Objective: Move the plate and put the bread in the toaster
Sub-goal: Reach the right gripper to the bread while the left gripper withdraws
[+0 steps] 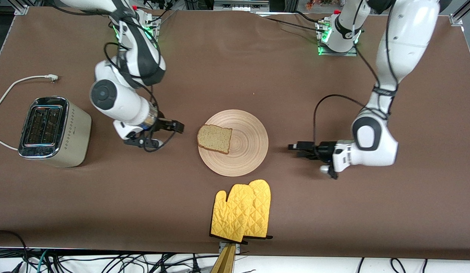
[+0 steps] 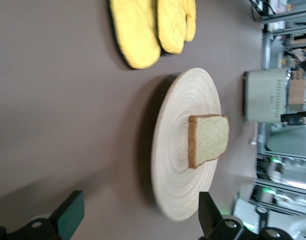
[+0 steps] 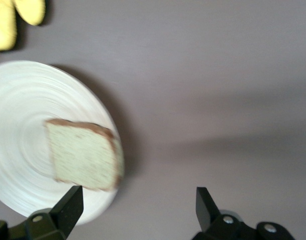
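The toaster (image 1: pixel 55 131) stands on the table (image 1: pixel 333 212) well toward the right arm's end from the plate (image 1: pixel 242 151), its two chrome-rimmed slots facing up and its white cord (image 1: pixel 7 94) looping away from it (the plug lies loose on the table).

Between the toaster and the plate, the right gripper (image 1: pixel 170 132) hangs well above the table just beside the plate's rim. Its fingers (image 3: pixel 67 207) stand wide apart and hold nothing; in the right wrist view the bread shows just ahead of them.

The plate lies flat in the middle of the table. The bread (image 1: pixel 215 138) rests on it, on the part toward the right arm's end, one crust edge reaching the plate's rim.

The oven mitts (image 1: pixel 242 212), a yellow quilted pair with one overlapping the other, lie nearer to the front camera than the plate, close to the table's edge.

Toward the left arm's end from the plate, the left gripper (image 1: pixel 299 148) hangs low over the table, pointed at the plate and clear of its rim. Its fingers (image 2: pixel 70 217) are spread wide and empty (the left wrist view shows the plate between them, farther off).
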### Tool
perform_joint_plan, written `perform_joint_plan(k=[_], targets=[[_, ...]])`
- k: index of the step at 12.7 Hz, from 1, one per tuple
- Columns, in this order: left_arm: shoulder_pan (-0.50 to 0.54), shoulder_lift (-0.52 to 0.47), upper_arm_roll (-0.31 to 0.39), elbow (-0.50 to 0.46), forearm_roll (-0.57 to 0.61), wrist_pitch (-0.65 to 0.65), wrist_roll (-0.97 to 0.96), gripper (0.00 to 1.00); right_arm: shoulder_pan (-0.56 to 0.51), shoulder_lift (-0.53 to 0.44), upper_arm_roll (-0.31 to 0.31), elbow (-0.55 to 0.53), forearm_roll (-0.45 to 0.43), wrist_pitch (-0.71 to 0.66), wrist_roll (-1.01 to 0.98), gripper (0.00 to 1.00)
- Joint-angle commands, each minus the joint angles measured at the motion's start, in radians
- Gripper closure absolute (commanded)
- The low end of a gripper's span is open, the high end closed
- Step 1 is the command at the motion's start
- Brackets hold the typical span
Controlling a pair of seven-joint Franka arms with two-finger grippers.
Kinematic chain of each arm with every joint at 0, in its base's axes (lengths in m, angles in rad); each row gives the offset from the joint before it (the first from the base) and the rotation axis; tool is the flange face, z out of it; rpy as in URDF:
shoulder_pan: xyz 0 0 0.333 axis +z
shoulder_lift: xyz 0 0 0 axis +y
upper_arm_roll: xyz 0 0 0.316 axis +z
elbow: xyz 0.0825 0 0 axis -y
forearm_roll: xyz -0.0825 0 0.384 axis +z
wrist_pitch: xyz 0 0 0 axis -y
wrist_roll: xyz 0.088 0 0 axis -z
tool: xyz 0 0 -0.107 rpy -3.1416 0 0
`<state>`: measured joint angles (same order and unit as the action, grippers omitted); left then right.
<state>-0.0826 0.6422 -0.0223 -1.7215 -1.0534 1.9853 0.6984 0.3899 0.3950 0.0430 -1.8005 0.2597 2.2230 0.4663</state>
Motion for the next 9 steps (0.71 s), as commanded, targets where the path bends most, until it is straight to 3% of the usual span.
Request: perform_joint_plan(k=[1, 4, 5, 8, 9], targets=[[0.024, -0.257, -0.002, -0.223, 0.09, 0.079, 0.016, 0.0, 0.001, 0.073, 0.053, -0.059, 0.05, 0.24, 0.023, 0.01], [0.11, -0.444, -0.002, -0.254, 0.301, 0.084, 0.015, 0.0, 0.001, 0.163, 0.109, -0.068, 0.069, 0.386, 0.019, 0.08], [0.142, -0.497, -0.002, -0.254, 0.328, 0.101, 0.015, 0.0, 0.0, 0.168, 0.11, -0.068, 0.07, 0.385, 0.015, 0.19], [0.153, -0.643, 0.001, -0.342, 0.346, 0.179, 0.013, 0.0, 0.001, 0.168, 0.13, -0.086, 0.072, 0.376, 0.012, 0.8], [0.153, -0.685, 0.002, -0.342, 0.419, 0.178, 0.006, 0.0, 0.0, 0.162, 0.132, -0.085, 0.072, 0.363, 0.012, 1.0]])
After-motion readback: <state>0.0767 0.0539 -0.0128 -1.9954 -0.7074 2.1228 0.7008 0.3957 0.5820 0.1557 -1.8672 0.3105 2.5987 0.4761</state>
